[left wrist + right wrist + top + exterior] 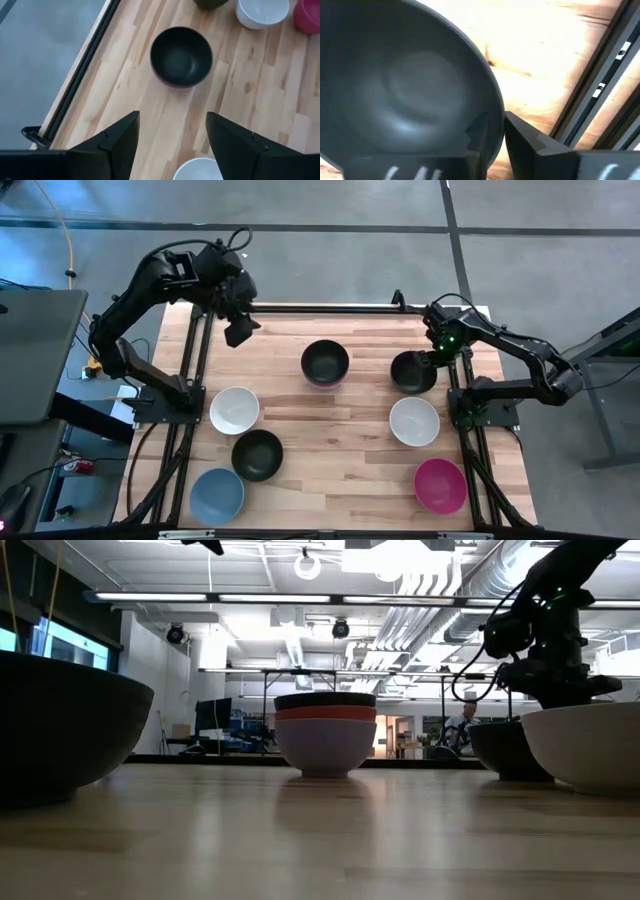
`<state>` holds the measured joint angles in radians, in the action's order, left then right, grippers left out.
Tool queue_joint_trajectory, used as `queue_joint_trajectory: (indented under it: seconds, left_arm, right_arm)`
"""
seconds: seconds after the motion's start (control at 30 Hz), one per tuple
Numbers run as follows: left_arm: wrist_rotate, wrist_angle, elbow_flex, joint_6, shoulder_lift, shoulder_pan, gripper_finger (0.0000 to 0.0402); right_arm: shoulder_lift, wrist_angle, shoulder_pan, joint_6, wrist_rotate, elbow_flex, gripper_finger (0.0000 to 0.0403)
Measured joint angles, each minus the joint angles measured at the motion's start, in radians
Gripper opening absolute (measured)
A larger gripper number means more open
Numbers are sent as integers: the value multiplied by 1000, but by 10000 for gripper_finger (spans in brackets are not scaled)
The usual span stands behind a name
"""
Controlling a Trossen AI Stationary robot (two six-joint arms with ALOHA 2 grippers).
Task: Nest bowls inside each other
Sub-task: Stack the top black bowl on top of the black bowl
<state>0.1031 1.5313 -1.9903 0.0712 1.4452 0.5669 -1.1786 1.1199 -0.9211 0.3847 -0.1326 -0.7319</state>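
Observation:
A black bowl (413,372) sits at the far right of the table with my right gripper (492,127) shut on its rim. At the far middle stands a stack (325,735): a black bowl nested in a red one, both in a pale one. Single bowls rest on their bases: white (234,410), black (257,455) and light blue (217,495) on the left, white (414,421) and magenta (440,485) on the right. My left gripper (172,135) hangs open, high over the far left of the table, looking down at the stack (181,56). My right gripper pinches the black bowl's rim (496,107) on its far right side, one finger (479,131) inside the bowl and the other (522,142) outside. The fingers come from above, pointing down. In the low view the bowl (503,748) stands upright, its base seemingly on the table.
A black rail (330,308) runs along the table's far edge, and frame bars (195,370) run down both sides. Bare wood lies in the middle of the table between the two groups of bowls.

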Motion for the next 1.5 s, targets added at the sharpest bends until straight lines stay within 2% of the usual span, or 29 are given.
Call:
queue_joint_trajectory:
  seconds: [0.17, 0.4, 0.63, 0.73, 1.13, 1.3, 1.5]
  left_arm:
    - [-6, -18, 0, -8, 0, -8, 216]
    - [-21, -18, 0, -8, 0, -8, 216]
    - [-27, -18, 0, 22, 0, -8, 216]
    - [-28, -18, 0, 39, 0, -8, 216]
    - [-33, -9, 0, 97, 0, 2, 216]
    - [-104, 6, 0, 110, 0, 46, 216]
    - [-116, 23, 24, 146, -10, 112, 216]
  right_arm:
    - [0, -43, 0, 18, 0, 0, 7]
    - [0, -83, 0, 48, -10, 0, 2]
    - [3, -84, 1, 87, -96, -3, 1]
    - [3, -49, 9, 87, -102, -53, 1]
    - [-17, 170, 56, 134, -85, -479, 0]
    - [-115, 279, 128, 152, -74, -702, 0]
    - [-300, 336, 249, 157, -34, -967, 0]
